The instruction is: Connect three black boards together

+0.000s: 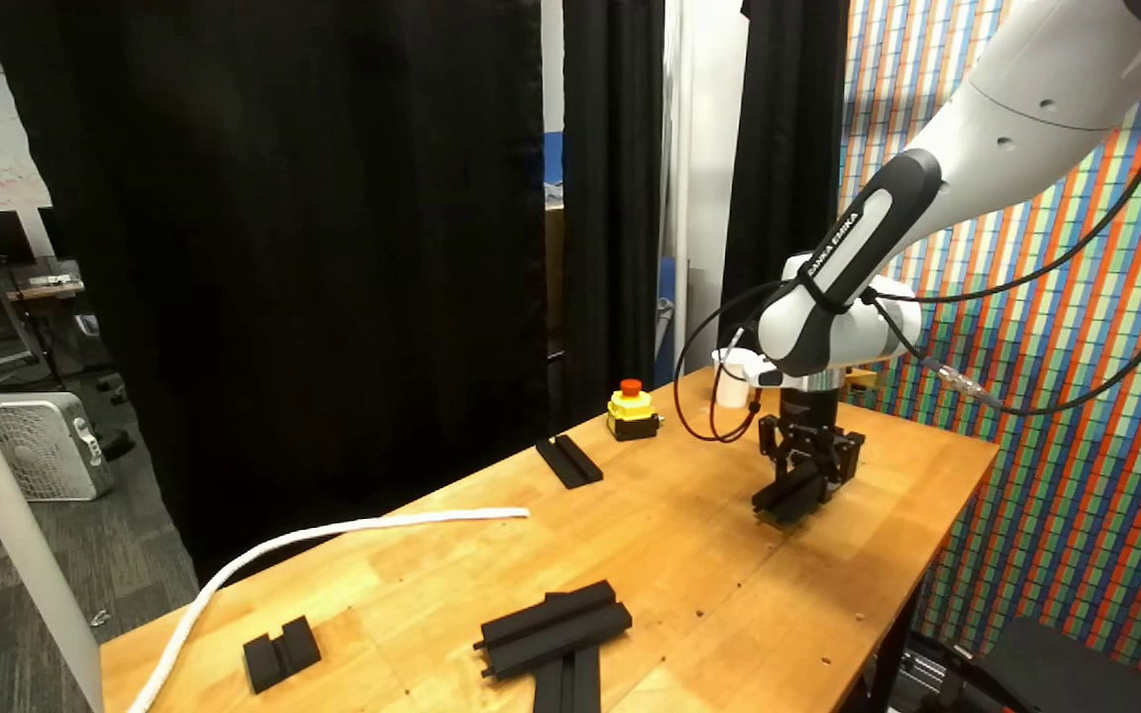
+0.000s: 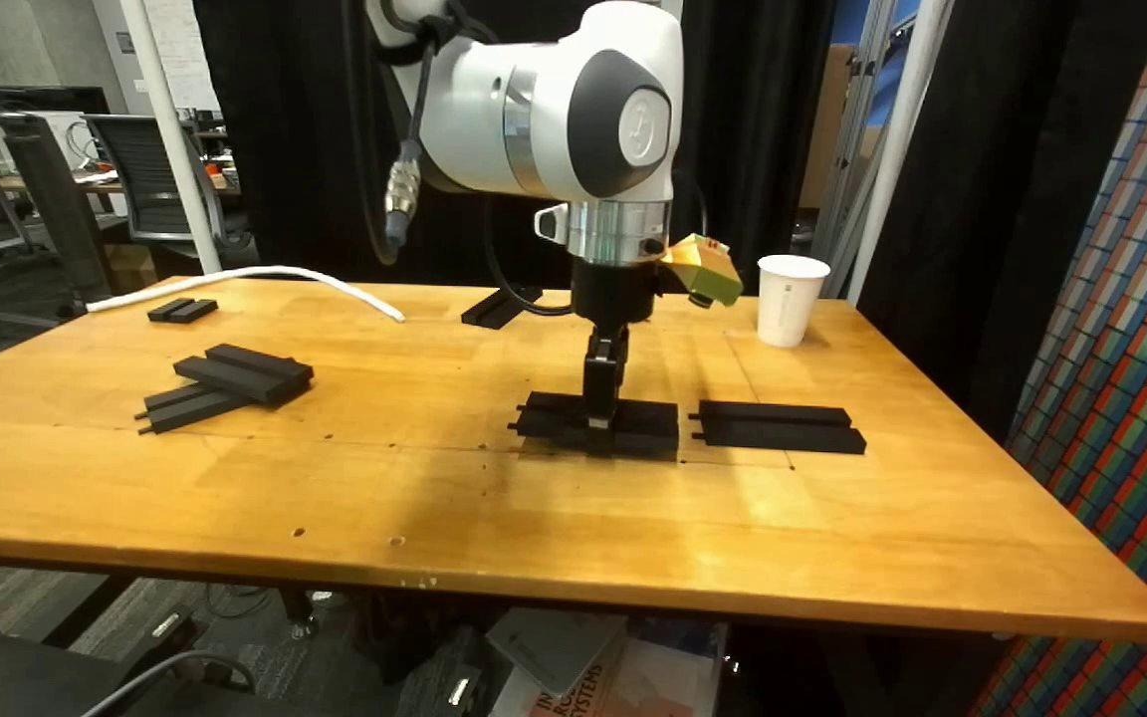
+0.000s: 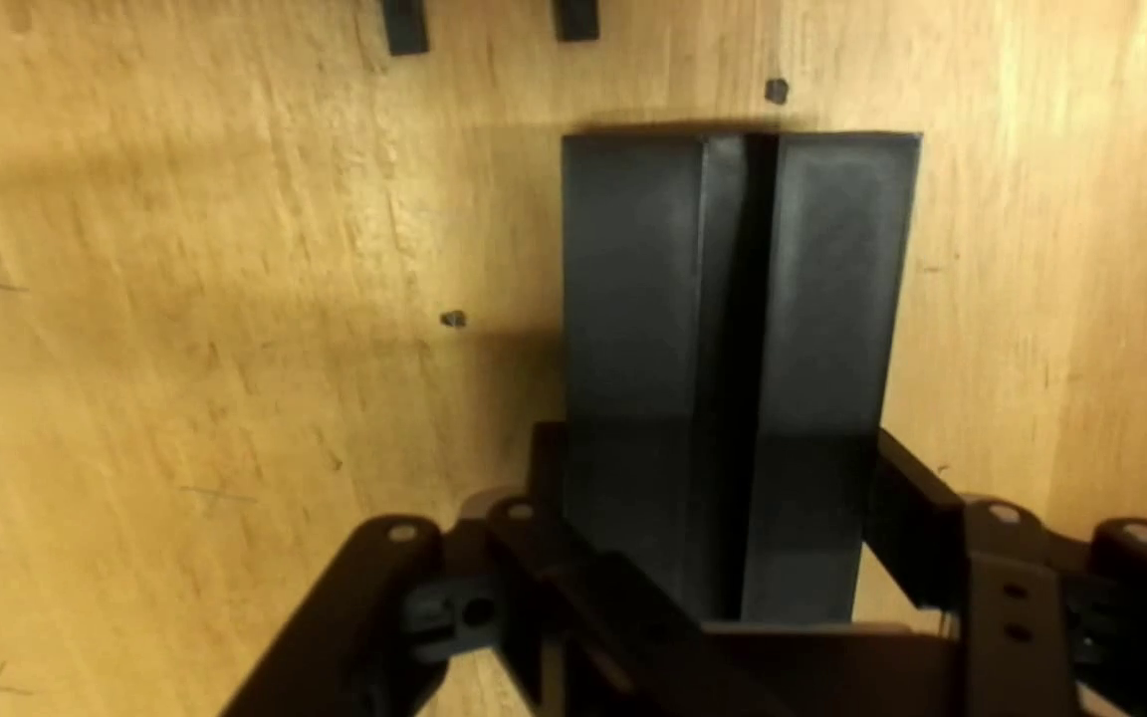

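Note:
My gripper (image 2: 600, 438) points down with its fingers against both long sides of a grooved black board (image 2: 648, 426), around its middle. The board lies flat at or just above the table; I cannot tell if it touches. It also shows in the wrist view (image 3: 633, 279). A second black board (image 2: 783, 428) lies to its right, its pegs facing the held board's end across a small gap. In the wrist view these pegs (image 3: 576, 18) sit left of the held board's centre line. Another black board (image 2: 225, 378) rests crosswise on one more board (image 2: 185, 408) at the left.
A further black grooved plate (image 1: 570, 461) lies near the curtain-side edge. A small black block (image 1: 280, 654) and a white curved strip (image 1: 333, 530) are at the table's far end. An emergency stop (image 1: 632, 411) and a white cup (image 2: 790, 299) stand near the back edge.

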You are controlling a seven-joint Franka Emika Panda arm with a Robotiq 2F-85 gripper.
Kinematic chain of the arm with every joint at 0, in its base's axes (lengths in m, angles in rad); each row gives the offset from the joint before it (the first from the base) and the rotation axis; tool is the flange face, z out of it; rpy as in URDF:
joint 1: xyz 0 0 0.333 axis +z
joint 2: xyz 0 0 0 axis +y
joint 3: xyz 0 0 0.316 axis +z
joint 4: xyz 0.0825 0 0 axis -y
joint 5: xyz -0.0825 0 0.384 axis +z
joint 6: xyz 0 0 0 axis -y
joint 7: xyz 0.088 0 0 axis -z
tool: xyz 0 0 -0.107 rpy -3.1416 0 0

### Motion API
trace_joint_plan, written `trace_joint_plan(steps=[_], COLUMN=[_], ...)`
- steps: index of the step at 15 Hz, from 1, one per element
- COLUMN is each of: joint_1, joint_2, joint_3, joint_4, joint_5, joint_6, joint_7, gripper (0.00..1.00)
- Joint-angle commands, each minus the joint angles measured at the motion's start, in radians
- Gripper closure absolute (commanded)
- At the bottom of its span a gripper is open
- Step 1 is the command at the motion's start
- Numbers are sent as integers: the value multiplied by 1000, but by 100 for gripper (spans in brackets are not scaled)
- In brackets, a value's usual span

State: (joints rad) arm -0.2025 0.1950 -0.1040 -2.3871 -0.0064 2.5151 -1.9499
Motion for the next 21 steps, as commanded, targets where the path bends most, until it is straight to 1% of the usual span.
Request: trace_joint_plan(steps=[1,4,13,21], joint_1=[-27,-39,-56,-85], joint_2=[32,56,139,173], joint_3=[8,13,29,31], joint_4=[64,99,205,243], joint_5=[21,28,51,57], joint_6=[-26,-38,-79,-91], joint_7=[-66,-81,-71,-72], gripper=[54,54,54,54])
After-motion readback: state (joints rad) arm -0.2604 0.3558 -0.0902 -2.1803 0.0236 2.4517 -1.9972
